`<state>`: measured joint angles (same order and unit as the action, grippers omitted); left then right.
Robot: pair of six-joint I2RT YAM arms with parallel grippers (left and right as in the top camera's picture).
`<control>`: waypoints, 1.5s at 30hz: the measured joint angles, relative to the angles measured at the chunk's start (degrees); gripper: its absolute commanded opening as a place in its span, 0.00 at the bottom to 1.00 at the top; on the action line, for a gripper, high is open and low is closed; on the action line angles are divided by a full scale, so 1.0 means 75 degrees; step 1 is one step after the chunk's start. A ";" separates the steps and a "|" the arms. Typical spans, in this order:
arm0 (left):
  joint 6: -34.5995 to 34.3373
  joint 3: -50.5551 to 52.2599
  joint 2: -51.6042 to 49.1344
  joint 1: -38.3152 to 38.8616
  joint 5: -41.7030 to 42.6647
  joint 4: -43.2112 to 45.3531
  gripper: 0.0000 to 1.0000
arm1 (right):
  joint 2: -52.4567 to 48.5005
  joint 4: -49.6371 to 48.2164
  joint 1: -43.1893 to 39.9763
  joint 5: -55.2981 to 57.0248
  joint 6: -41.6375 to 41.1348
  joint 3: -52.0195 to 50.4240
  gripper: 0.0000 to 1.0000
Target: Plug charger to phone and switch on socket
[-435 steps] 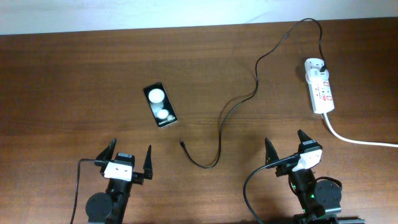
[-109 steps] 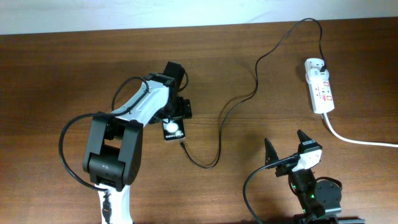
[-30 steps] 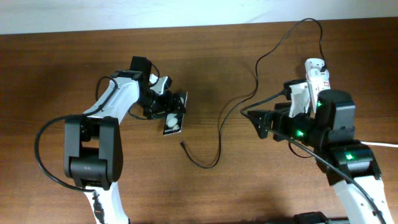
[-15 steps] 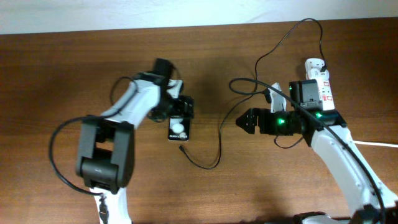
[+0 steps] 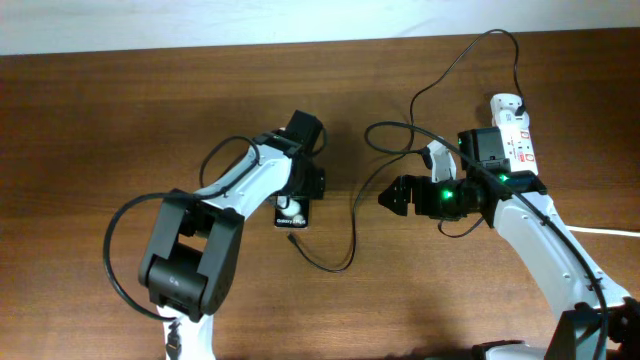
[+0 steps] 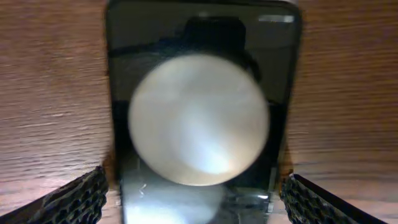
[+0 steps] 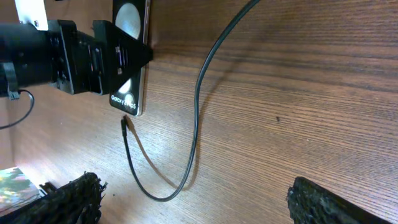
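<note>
The black phone [image 5: 291, 213] lies on the wooden table with its lettered end toward me. My left gripper [image 5: 299, 193] hovers over its far end, open. In the left wrist view the phone [image 6: 199, 118] fills the middle half of the frame's width, and the left gripper [image 6: 194, 182] straddles it with a thin strip of wood showing at each side. The charger [image 5: 356, 195] curves down from the socket [image 5: 523, 140] to its connector tip [image 5: 292, 237] just below the phone. My right gripper [image 5: 389, 197] is open beside the cable. In the right wrist view the gripper [image 7: 202, 202] holds nothing, and the charger [image 7: 198, 99] loops ahead.
The socket's thick white cord [image 5: 600, 230] runs off the right edge. The right arm's body [image 5: 485, 150] covers part of the socket. A pale wall [image 5: 200, 20] borders the table's far edge.
The left gripper has shifted right, and the phone has turned to lie straighter under it. The right arm swung left toward the cable a second ago and has barely moved since.
</note>
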<state>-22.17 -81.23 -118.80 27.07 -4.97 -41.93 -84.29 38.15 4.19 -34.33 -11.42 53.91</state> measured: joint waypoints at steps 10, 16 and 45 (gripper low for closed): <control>-0.0026 0.0227 0.0143 0.0175 -0.0291 0.0099 0.84 | 0.0000 0.0000 0.0000 0.0000 0.0000 0.0000 0.99; -0.0026 0.0239 0.0169 -0.0035 -0.0420 -0.0023 0.86 | 0.0000 -0.0003 0.0000 0.0000 0.0000 0.0000 0.99; -0.0195 0.0504 0.0297 -0.0318 0.0067 0.0117 0.94 | 0.0000 -0.0035 0.0000 0.0000 0.0000 0.0000 0.99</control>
<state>-23.64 -77.45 -116.57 24.69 -4.47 -41.06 -84.29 37.89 4.19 -34.33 -11.42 53.91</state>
